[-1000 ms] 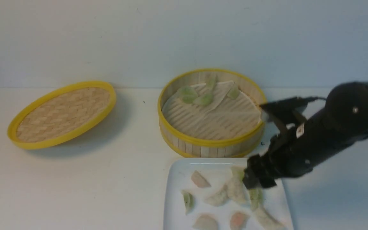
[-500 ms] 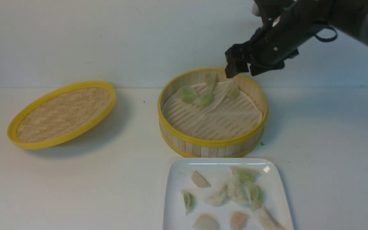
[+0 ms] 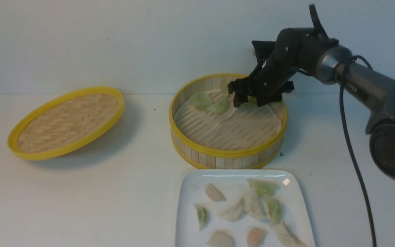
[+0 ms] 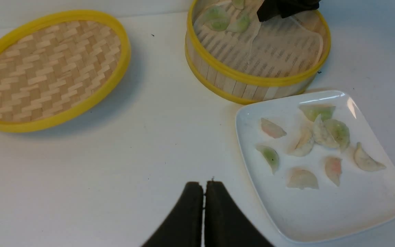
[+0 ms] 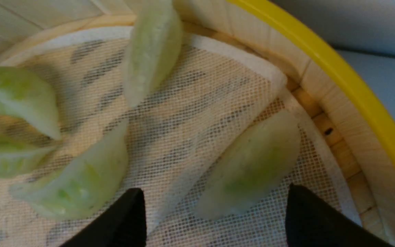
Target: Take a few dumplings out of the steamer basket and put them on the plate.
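Note:
The steamer basket [image 3: 228,152] stands at the table's middle back, and its rim shows in the right wrist view [image 5: 341,79]. Pale green dumplings [image 3: 201,100] lie at its far side on the white liner. My right gripper [image 3: 249,99] is open inside the basket, its fingertips [image 5: 129,216] on either side of one pale green dumpling [image 5: 252,164] near the wall. The white square plate [image 3: 187,199] lies in front of the basket with several dumplings [image 3: 267,206] on it. My left gripper [image 4: 204,187] is shut and empty, above bare table left of the plate [image 4: 321,219].
The flat woven yellow-rimmed lid [image 3: 67,121] lies tilted at the left of the table. Some pink-tinted dumplings [image 3: 256,236] lie on the plate among the green ones. The wall stands close behind the basket. My right arm [image 3: 355,79] reaches in from the right.
My right gripper left the plate, rose over the basket's far rim, then came down into the basket around a green dumpling. The same green dumplings lie on the plate.

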